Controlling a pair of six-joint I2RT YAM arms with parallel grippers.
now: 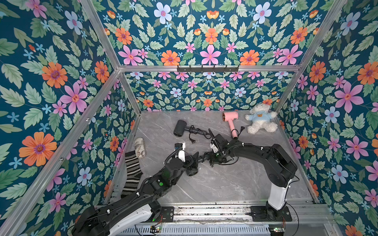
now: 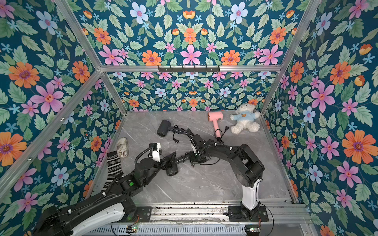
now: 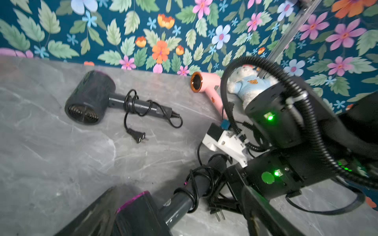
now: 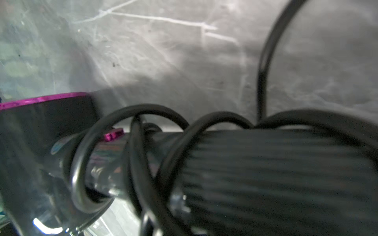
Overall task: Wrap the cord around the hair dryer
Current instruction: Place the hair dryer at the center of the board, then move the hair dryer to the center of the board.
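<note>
Grey, marble-veined table (image 1: pixel 225 183) spreads under both my arms. The dark hair dryer (image 1: pixel 192 172) I am working on is near its middle, between my two grippers. Its head, ringed in magenta, is toward my left arm, and its handle runs across to my right one. I cannot tell whether it rests on the table or hangs just above it. The black cord (image 3: pixel 195 180) goes round the handle in several loops. In my right wrist view these stand slack off the handle rather than lying tight against it.

My left gripper (image 1: pixel 194 163) is spread wide. In my left wrist view one of its fingers (image 3: pixel 92 214) stands just beside the dryer's head, and the other is well clear on the far side of the handle. I have hold of nothing there.

My right gripper (image 1: pixel 212 160) is closed to a narrow gap at the far end of the handle, among the loops. The plug (image 3: pixel 217 214) hangs just under its fingers with its prongs free. The pinch looks to be on the cord right beside the plug, though the loops hide the exact contact.

Farther back lies a second dark dryer (image 1: pixel 180 127), its own lead looped round its handle. A pink dryer (image 1: pixel 230 119) lies near the back wall, just beside a white teddy bear (image 1: pixel 260 120) in a blue shirt. A striped sock (image 1: pixel 132 169) lies along the table's edge on my left side.
</note>
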